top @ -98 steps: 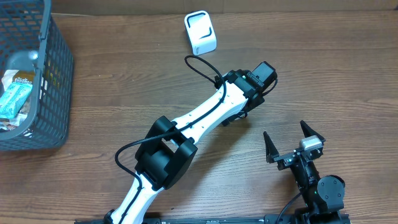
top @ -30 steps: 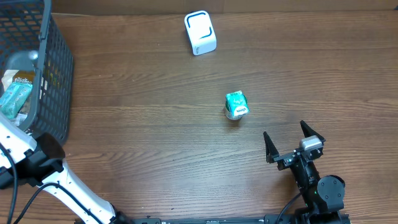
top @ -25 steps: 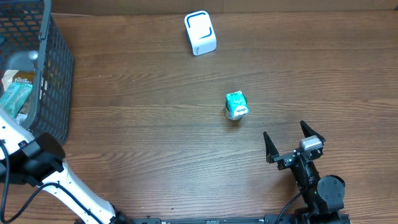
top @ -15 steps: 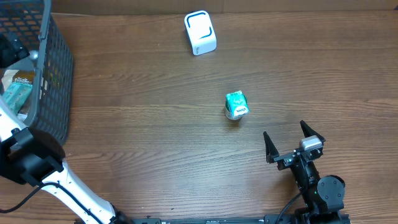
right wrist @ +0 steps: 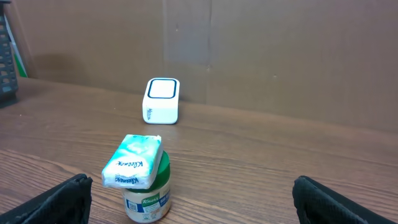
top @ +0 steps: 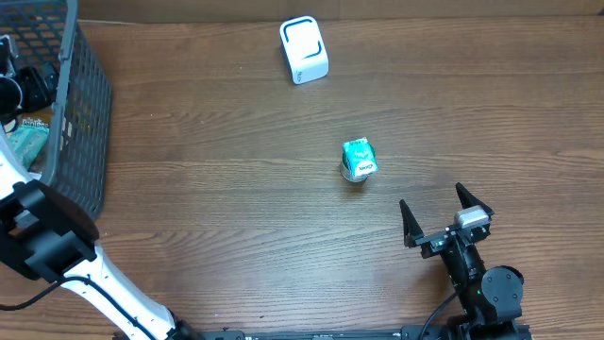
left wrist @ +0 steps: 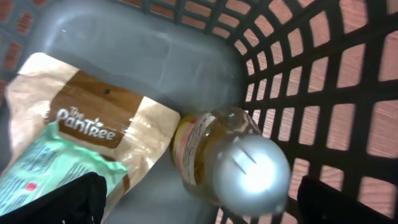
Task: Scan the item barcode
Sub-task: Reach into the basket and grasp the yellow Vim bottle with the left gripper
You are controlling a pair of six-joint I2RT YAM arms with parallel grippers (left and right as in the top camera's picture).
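Observation:
My left gripper point(top: 21, 87) hangs open inside the dark plastic basket point(top: 83, 142) at the table's left edge. In the left wrist view its jaws stand wide apart above a bottle point(left wrist: 239, 158) with a silver cap and yellowish contents. Beside the bottle lie a brown-and-cream Pantree bag point(left wrist: 99, 118) and a mint green packet point(left wrist: 46, 171). Nothing is between the fingers. The white scanner point(top: 304, 49) with a blue outline stands at the far middle of the table. My right gripper point(top: 437, 219) rests open near the front right edge, holding nothing.
A teal Kleenex pack point(top: 358, 153) lies on top of a green-lidded Knorr jar point(right wrist: 148, 198) in the middle of the table, left of and beyond my right gripper. The scanner point(right wrist: 161, 99) stands farther behind them. The basket's mesh wall point(left wrist: 323, 93) rises close to the bottle.
The left arm has left the table's middle, where the Kleenex pack and jar now stand uncovered, and has moved farther into the basket over the last second. The right arm has not moved.

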